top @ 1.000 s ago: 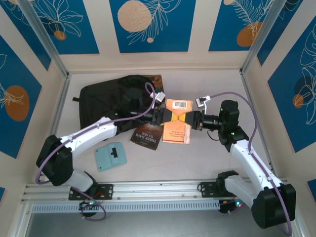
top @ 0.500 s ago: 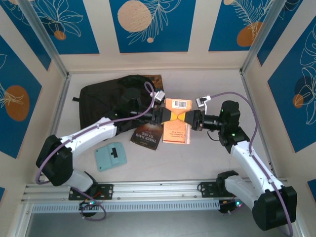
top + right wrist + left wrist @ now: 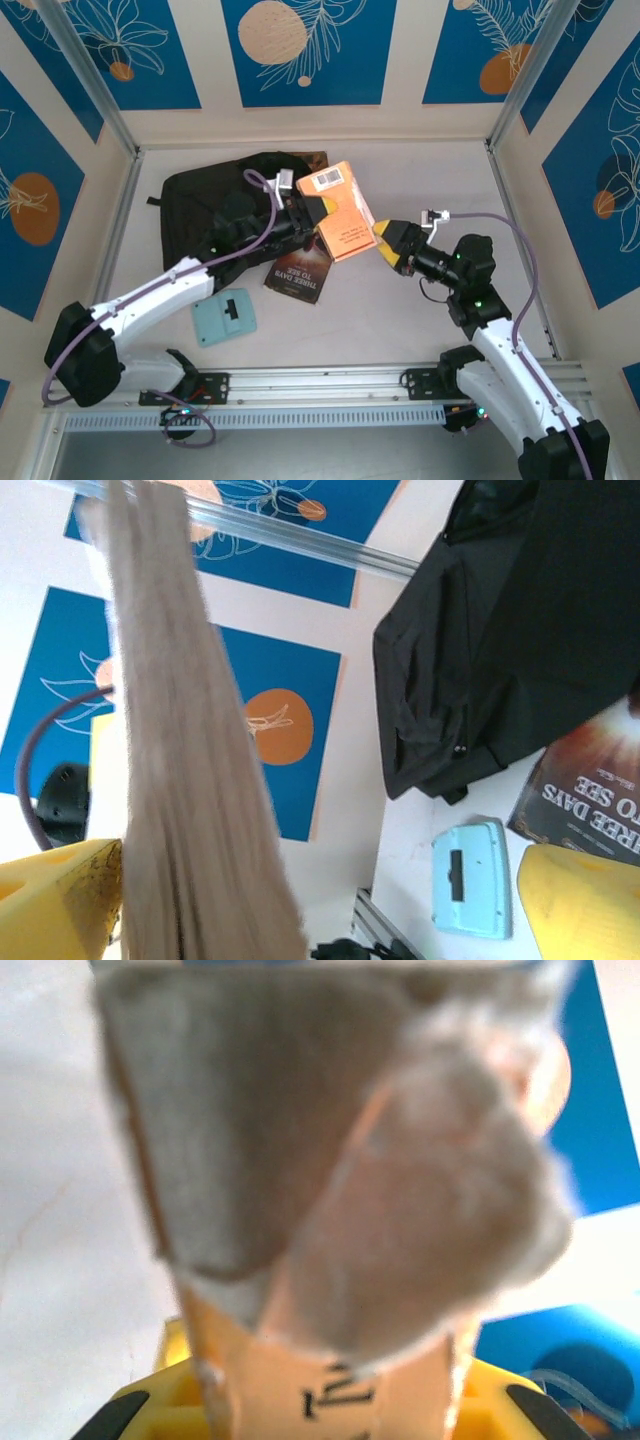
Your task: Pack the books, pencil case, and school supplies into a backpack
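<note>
My left gripper [image 3: 318, 212] is shut on the left edge of the orange book [image 3: 342, 222], which hangs tilted above the table beside the backpack [image 3: 205, 205]. In the left wrist view the book [image 3: 330, 1210] is a close blur above the yellow fingers [image 3: 150, 1405]. My right gripper [image 3: 385, 243] stands open just off the book's lower right corner. In the right wrist view the book's page edge [image 3: 185, 750] rises close to the left finger [image 3: 60, 900]. A dark brown book [image 3: 300, 275] and a light-teal piece [image 3: 224, 317] lie on the table.
The black backpack [image 3: 520, 630] lies at the back left, with the corner of another book [image 3: 316, 160] showing behind it. The enclosure walls ring the table. Bare tabletop lies at the right and the back right.
The right gripper has opened, let go of the orange book and stayed about where it was. The left arm has lifted and tilted the book toward the backpack.
</note>
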Available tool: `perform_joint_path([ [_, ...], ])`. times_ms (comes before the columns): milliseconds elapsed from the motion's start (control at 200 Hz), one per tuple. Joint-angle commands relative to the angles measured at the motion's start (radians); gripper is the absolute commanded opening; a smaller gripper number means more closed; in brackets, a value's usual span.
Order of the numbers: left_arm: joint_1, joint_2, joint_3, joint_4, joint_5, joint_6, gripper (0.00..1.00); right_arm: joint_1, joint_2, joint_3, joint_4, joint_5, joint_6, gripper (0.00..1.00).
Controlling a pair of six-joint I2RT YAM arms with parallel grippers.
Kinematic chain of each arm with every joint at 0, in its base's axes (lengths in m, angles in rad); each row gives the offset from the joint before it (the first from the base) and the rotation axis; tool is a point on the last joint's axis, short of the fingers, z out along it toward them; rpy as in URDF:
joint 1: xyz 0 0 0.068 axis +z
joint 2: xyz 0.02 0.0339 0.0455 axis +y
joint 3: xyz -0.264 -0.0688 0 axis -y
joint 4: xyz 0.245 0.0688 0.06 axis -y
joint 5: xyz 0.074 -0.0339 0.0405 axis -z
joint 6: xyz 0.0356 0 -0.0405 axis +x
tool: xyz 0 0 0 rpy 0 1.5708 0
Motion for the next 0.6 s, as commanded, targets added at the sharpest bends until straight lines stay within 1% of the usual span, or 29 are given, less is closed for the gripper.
perform_joint_path([
  [0,-0.019,-0.064,0.002,0.093,-0.247,-0.074,0.0,0.078,-0.012,0.006,0.147,0.096,0.051,0.99],
  [60,-0.029,-0.063,0.0,0.107,-0.27,-0.087,0.0,0.146,0.0,0.011,0.193,0.138,0.031,0.99],
  [155,-0.042,-0.04,0.003,0.143,-0.272,-0.12,0.0,0.271,0.03,-0.01,0.309,0.259,0.003,0.99],
  [240,-0.055,-0.021,0.002,0.16,-0.275,-0.138,0.0,0.36,0.063,-0.013,0.374,0.349,-0.038,0.99],
  [315,-0.067,-0.011,-0.003,0.175,-0.28,-0.145,0.0,0.404,0.083,-0.012,0.399,0.419,-0.059,1.0],
  [380,-0.076,-0.004,-0.003,0.18,-0.277,-0.146,0.0,0.425,0.1,-0.017,0.433,0.466,-0.063,0.96],
  [450,-0.084,-0.002,-0.006,0.183,-0.28,-0.146,0.0,0.431,0.126,-0.023,0.47,0.503,-0.051,0.88],
  [595,-0.096,-0.004,-0.009,0.175,-0.283,-0.139,0.0,0.429,0.144,-0.031,0.49,0.568,-0.059,0.62],
])
